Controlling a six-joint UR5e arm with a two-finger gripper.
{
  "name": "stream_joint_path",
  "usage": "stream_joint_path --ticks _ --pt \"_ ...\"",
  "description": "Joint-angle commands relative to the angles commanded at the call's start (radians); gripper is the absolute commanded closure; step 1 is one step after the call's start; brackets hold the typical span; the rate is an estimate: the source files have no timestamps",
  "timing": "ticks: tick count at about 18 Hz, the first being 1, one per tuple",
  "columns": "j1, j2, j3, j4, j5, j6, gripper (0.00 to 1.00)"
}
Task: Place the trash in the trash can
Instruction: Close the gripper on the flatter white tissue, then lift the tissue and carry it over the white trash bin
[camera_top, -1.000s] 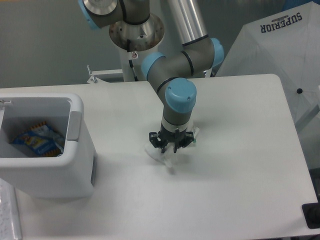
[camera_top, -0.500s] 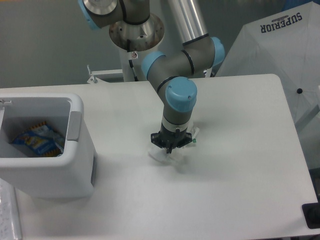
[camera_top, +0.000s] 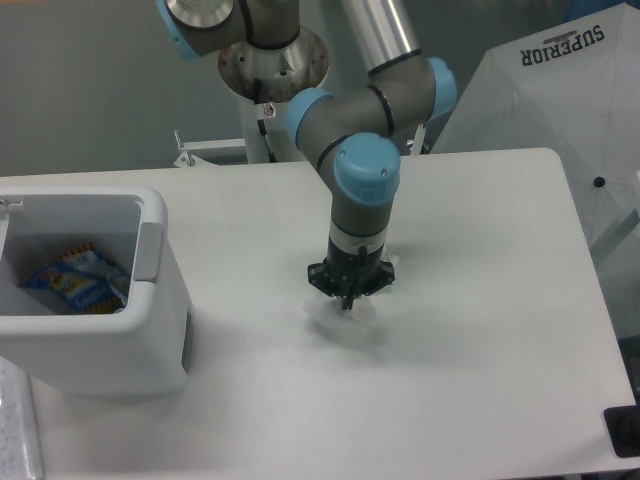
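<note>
A crumpled white scrap of trash hangs from my gripper just above the white table near its middle. My gripper points straight down onto the scrap's top, and its fingers look drawn together on it. The scrap spreads out on both sides below the fingertips. A second small white bit of trash peeks out just behind the wrist on the right, mostly hidden. The trash can, a large white boxy bin with a grey strip, stands at the left edge, well left of the gripper.
A blue-and-yellow snack packet lies inside the bin. A white "SUPERIOR" umbrella stands beyond the table's right rear corner. The arm's base column rises behind the table, and a black object sits at the front right corner.
The fingers were spread open a second ago and have since closed together on the scrap. The wrist has shifted slightly right and higher.
</note>
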Motion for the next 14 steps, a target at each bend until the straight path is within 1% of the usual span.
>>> stream_joint_path --ticks 1,2,3,4,7,10,12,14 --pt "0.018 0.000 0.054 0.000 -0.064 -0.070 1.00" --pt "0.034 0.000 0.085 0.002 -0.118 -0.124 1.00" --pt "0.042 0.003 0.108 0.002 -0.152 -0.163 1.00" --pt "0.043 0.015 0.120 0.002 -0.160 -0.181 1.00" --pt "0.037 0.078 0.133 0.002 -0.189 -0.244 1.00" --pt "0.022 0.147 0.126 0.002 -0.223 -0.303 1.00" --pt "-0.003 0.169 0.142 0.011 -0.223 -0.326 1.00" --pt "-0.044 0.204 0.137 0.012 -0.224 -0.349 1.00"
